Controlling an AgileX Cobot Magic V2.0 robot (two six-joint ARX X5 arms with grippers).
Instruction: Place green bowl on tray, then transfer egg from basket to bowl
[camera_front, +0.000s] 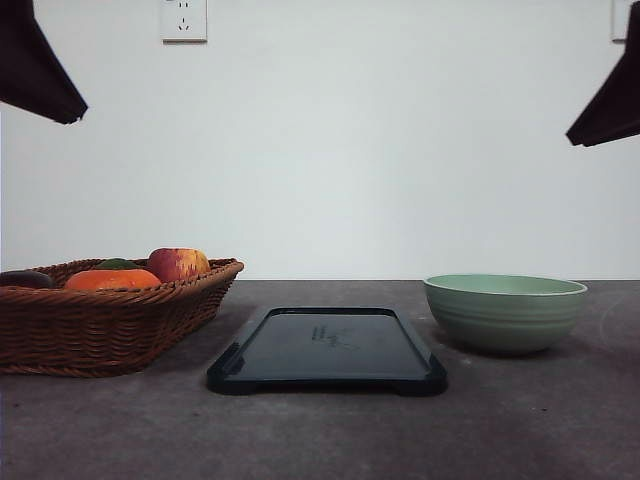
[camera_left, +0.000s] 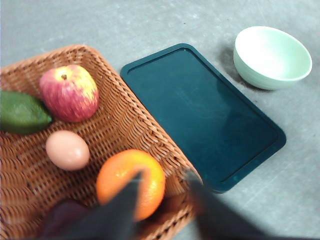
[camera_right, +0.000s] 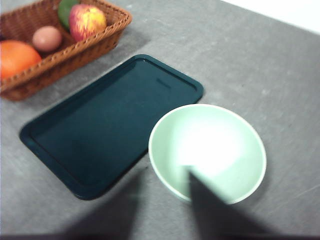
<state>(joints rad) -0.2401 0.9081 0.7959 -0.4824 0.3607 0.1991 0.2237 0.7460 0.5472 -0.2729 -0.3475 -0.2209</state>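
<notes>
The glossy dark rectangular tray (camera_front: 327, 349) is lying bare; the pale green ceramic bowl (camera_front: 505, 311) is sitting beside it on the table. The right hand (camera_right: 165, 192) is hovering released above the bowl's near rim, risking tipping it.

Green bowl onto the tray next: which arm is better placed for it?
Right. The green bowl sits on the table right of the tray, and the right wrist view looks straight down on it; the left wrist view hangs over the basket.

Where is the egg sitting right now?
In the left wrist view, the pale tan egg lies inside the brown woven wicker basket, between the red-yellow apple and the round orange; the front view shows that basket on the table's left side.
</notes>
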